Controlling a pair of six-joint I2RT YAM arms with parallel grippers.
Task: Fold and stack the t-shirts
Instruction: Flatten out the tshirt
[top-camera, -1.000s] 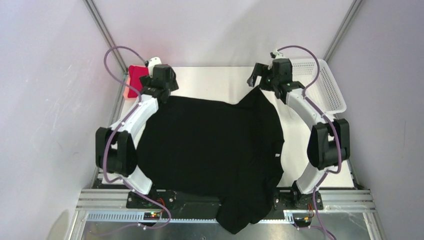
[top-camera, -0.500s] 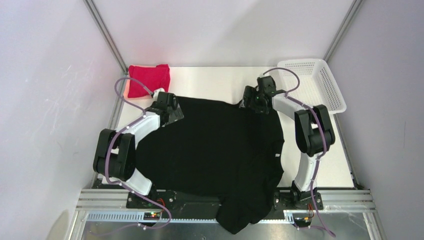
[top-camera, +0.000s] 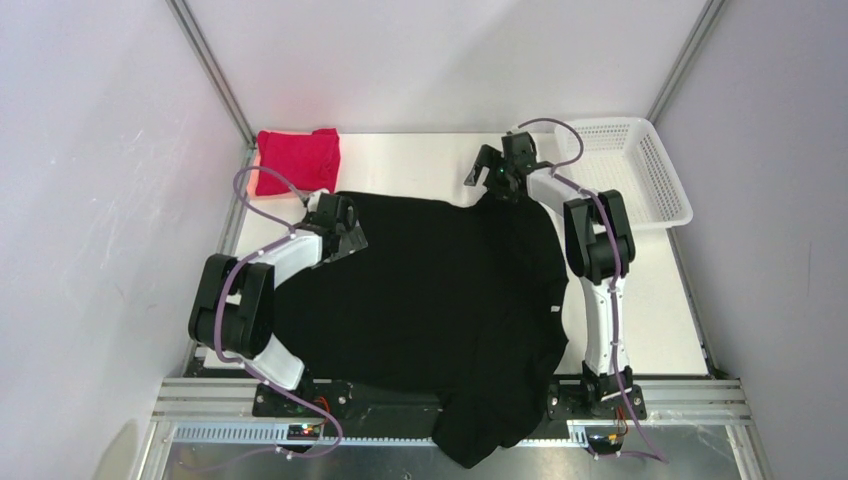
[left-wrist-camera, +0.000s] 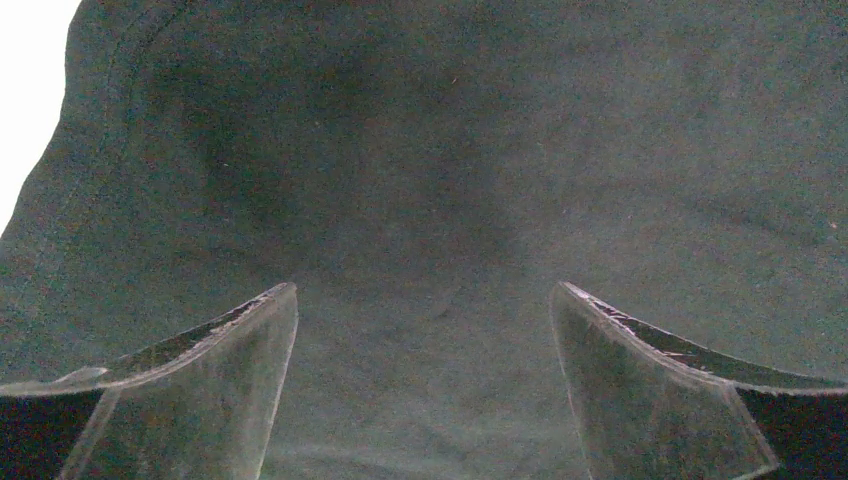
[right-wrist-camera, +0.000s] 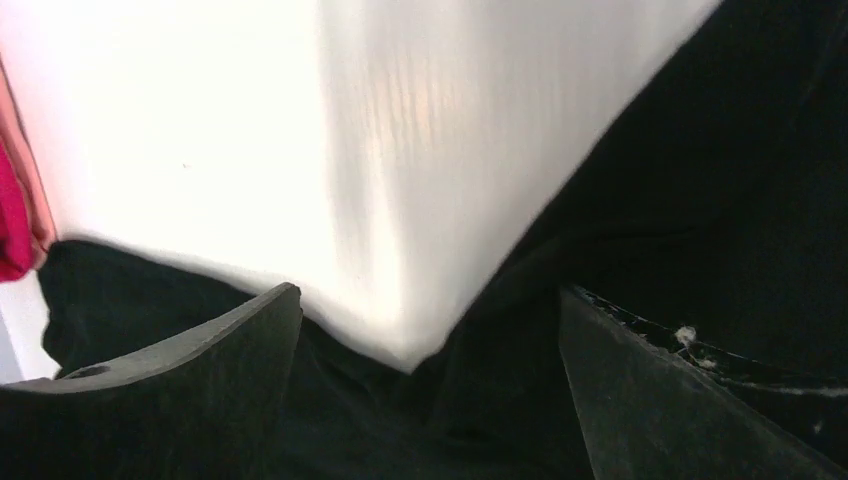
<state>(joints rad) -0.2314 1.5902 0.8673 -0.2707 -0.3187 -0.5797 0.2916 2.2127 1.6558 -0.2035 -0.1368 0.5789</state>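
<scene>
The left gripper (left-wrist-camera: 425, 292) hangs with its jaws spread wide and nothing between them. Directly beneath it is only the dark cloth of the black t-shirt (top-camera: 430, 300), whose hemmed edge curves off to the gripper's upper left in the wrist view. It sits low over the shirt's far left corner, probably a sleeve or shoulder, which looks like the spot to pinch for a fold. The right gripper (right-wrist-camera: 430, 292) is equally wide open and empty. Below it the shirt's far edge meets the bare white table (top-camera: 420, 160), so it seems well placed to take the opposite corner. Whether either gripper actually touches the cloth cannot be told.

Outward from both grippers, the black shirt spreads flat back toward the robot and spills over the near table edge, unfolded. Beyond the left gripper, in the far left corner, the red t-shirt (top-camera: 298, 158) lies as a compact folded bundle — likely the base of the stack. To the right of the right gripper stands a white mesh basket (top-camera: 640, 165). Pale walls (top-camera: 100, 200) and slanting metal frame posts (top-camera: 210, 70) close in the table.
</scene>
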